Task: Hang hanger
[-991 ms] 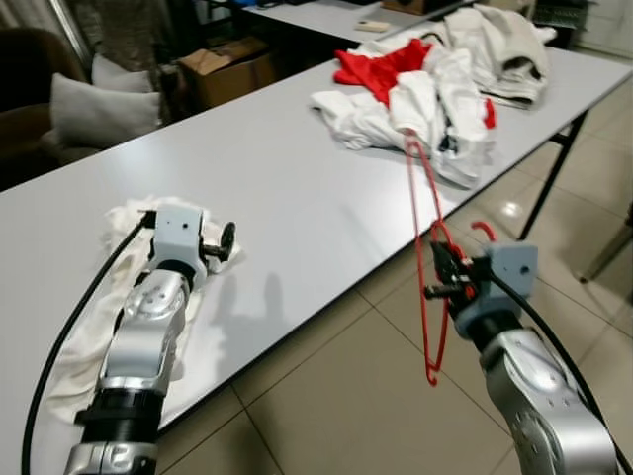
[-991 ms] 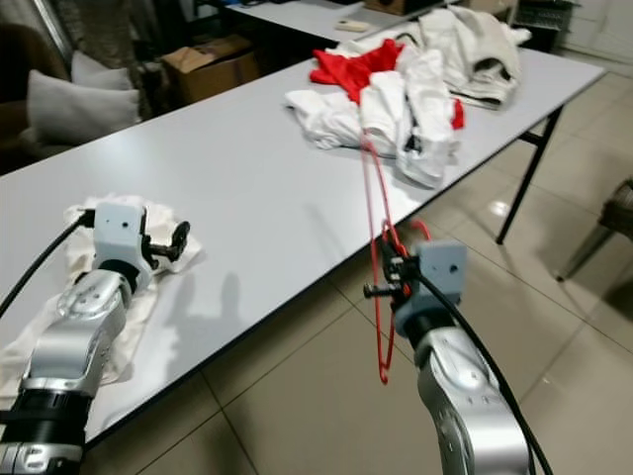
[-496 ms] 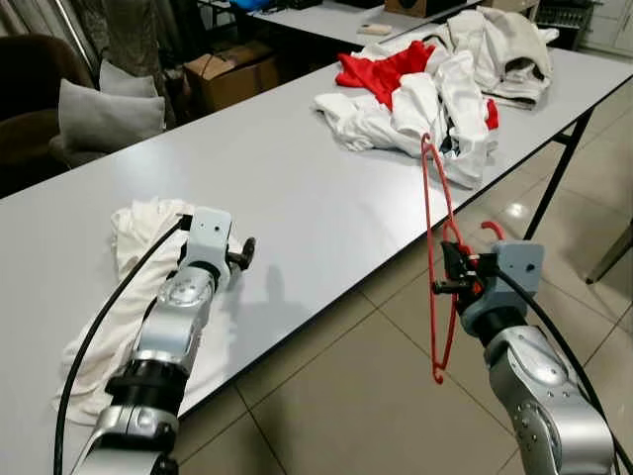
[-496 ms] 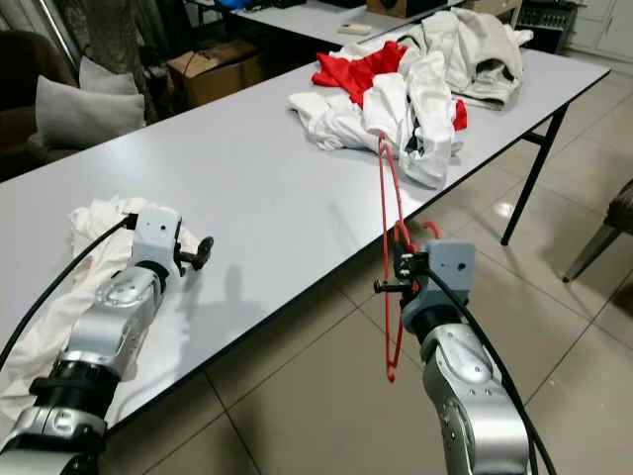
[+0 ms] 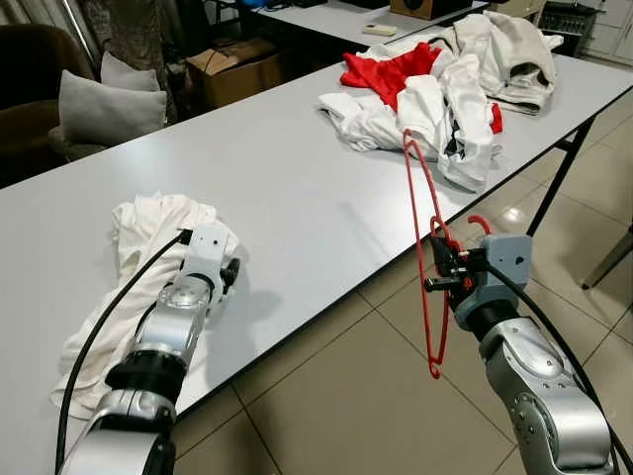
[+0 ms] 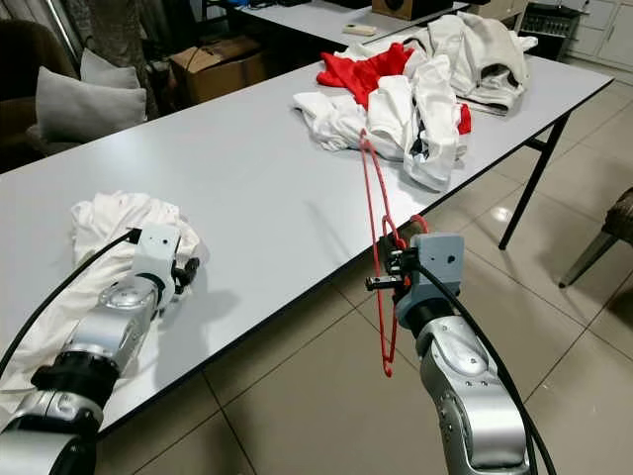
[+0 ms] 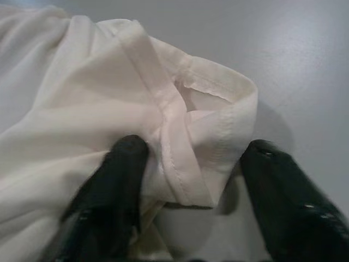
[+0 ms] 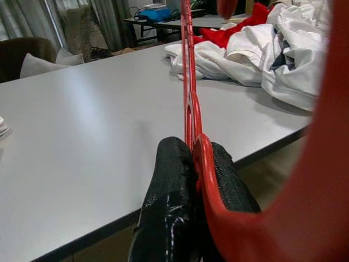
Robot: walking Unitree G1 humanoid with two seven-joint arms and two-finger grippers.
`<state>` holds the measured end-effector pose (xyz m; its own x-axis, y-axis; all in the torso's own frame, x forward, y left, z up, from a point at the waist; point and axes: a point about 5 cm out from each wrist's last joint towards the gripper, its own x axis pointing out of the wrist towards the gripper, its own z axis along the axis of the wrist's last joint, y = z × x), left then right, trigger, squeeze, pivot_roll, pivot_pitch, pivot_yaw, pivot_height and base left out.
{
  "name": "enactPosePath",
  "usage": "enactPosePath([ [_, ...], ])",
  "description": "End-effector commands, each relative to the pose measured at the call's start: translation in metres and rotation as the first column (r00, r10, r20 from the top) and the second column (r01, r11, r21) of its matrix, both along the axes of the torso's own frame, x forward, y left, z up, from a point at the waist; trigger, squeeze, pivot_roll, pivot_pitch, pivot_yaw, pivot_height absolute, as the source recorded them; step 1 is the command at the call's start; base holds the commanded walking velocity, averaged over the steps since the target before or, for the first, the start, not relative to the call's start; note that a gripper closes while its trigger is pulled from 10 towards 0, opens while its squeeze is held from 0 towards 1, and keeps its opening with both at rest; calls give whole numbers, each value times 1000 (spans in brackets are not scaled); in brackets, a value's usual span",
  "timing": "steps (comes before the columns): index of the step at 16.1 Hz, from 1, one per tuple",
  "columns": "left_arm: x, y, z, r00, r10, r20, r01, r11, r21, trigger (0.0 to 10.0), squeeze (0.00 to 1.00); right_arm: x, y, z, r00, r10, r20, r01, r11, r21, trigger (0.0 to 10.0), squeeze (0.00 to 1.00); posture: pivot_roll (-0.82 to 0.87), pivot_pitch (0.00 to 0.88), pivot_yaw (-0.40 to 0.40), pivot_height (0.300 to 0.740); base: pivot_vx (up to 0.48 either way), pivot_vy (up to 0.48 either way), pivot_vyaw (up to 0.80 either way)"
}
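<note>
A thin red hanger (image 5: 423, 247) stands nearly upright off the table's front edge, pinched in my right gripper (image 5: 442, 269), which is shut on its middle; in the right wrist view the red hanger (image 8: 189, 82) runs up from between the black fingers (image 8: 172, 180). My left gripper (image 5: 229, 271) hovers low over the grey table (image 5: 297, 178) at the edge of a crumpled white garment (image 5: 138, 228). In the left wrist view its fingers (image 7: 122, 169) stand open on either side of the white garment's folded hem (image 7: 180, 147).
A heap of white and red clothes (image 5: 435, 79) lies at the table's far right. Tiled floor (image 5: 326, 406) spreads below the front edge. A chair with grey cushions (image 5: 104, 94) and a cardboard box (image 5: 232, 64) stand behind the table.
My left gripper has dropped lower and nearer, over the garment's edge. The right gripper with the hanger has shifted slightly left.
</note>
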<state>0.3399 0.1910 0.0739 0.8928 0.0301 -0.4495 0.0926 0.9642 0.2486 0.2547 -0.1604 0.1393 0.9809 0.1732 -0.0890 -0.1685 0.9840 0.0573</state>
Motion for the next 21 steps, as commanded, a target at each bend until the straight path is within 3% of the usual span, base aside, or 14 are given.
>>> enactPosePath([
  [1, 1, 4, -1, 1000, 5, -16, -4, 1000, 26, 0, 0, 2, 2, 0, 1000, 12, 7, -12, 1000, -10, 10000, 0, -227, 0, 102, 740, 0, 0, 0],
  [7, 8, 5, 1, 1000, 4, -6, -4, 1000, -20, 0, 0, -2, -5, -1, 1000, -26, 5, 26, 999, -27, 10000, 0, -251, 0, 138, 740, 0, 0, 0],
  [13, 13, 7, 11, 998, 16, 60, -7, 989, -145, 0, 0, -10, -13, -27, 985, -58, -160, 40, 993, -112, 10000, 0, -241, 0, 132, 740, 0, 0, 0],
  [19, 25, 5, 37, 987, -10, 160, 50, 967, -251, 0, 0, -11, -15, -33, 974, -88, -209, 60, 989, -134, 10000, 0, -222, 0, 121, 740, 0, 0, 0],
  [21, 41, 5, 65, 975, 5, 224, 69, 943, -324, 0, 0, -10, -16, -34, 971, -108, -212, 81, 987, -136, 10000, 0, -226, 0, 126, 740, 0, 0, 0],
])
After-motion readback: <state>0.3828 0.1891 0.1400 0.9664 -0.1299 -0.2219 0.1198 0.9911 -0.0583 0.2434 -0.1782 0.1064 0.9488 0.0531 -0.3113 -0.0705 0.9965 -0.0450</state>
